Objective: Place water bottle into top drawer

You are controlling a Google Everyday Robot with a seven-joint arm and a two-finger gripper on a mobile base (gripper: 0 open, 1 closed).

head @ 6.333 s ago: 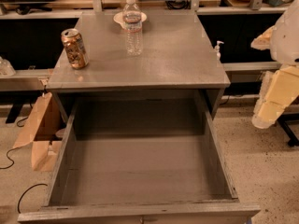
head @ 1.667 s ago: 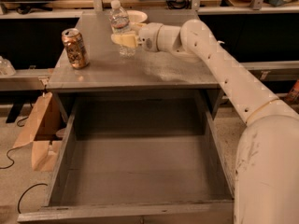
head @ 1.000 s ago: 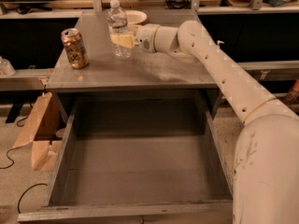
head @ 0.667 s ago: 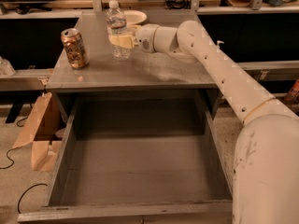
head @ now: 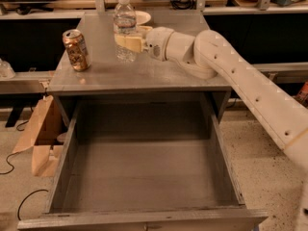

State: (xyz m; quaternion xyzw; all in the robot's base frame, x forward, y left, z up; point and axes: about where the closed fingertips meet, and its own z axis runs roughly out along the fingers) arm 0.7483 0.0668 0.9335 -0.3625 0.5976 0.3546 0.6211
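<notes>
The water bottle (head: 124, 25), clear and ribbed with a white cap, stands upright near the back of the grey cabinet top (head: 159, 71). My gripper (head: 126, 41) reaches in from the right, and its cream fingers (head: 129, 43) are closed around the bottle's lower middle. The white arm stretches from the lower right across the cabinet top. The top drawer (head: 144, 177), a wide deep grey box, is pulled fully out below the cabinet top, and nothing lies in it.
A gold-brown drink can (head: 76, 50) stands at the left edge of the cabinet top. A white bowl (head: 142, 17) lies behind the bottle. A cardboard box (head: 41, 136) leans on the floor left of the drawer. Benches and cables run along the back.
The arm came in from the right and closed on the bottle. Over the last second the bottle and gripper have shifted slightly right; the can and drawer have not moved.
</notes>
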